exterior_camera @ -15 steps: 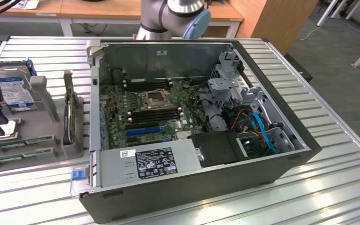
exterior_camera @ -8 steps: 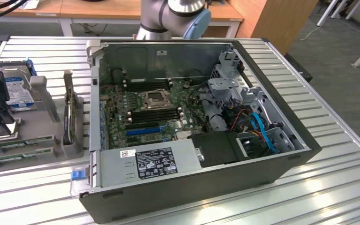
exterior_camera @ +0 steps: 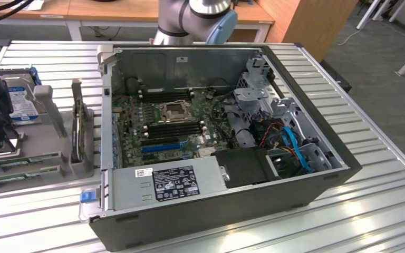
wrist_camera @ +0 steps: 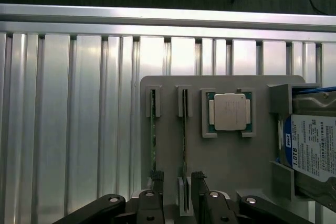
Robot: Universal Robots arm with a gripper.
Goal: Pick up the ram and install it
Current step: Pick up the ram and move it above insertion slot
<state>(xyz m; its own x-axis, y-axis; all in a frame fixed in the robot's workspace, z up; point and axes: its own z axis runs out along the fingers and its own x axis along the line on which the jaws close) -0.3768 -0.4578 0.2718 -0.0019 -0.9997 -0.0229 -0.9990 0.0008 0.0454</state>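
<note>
Over the gray tray (wrist_camera: 236, 166) — gripper (wrist_camera: 178, 187) with jaws apart, holding nothing.
The ram (wrist_camera: 184, 129) stands on edge in its slot, lined up between the fingers (wrist_camera: 198, 183). A second stick (wrist_camera: 153, 140) sits just beside it, in line with one finger — a descent could strike it, and an off-centre pinch could tilt the ram. The left finger hides the near end of the second stick, and edge-on both sticks' labels cannot be read.
</note>
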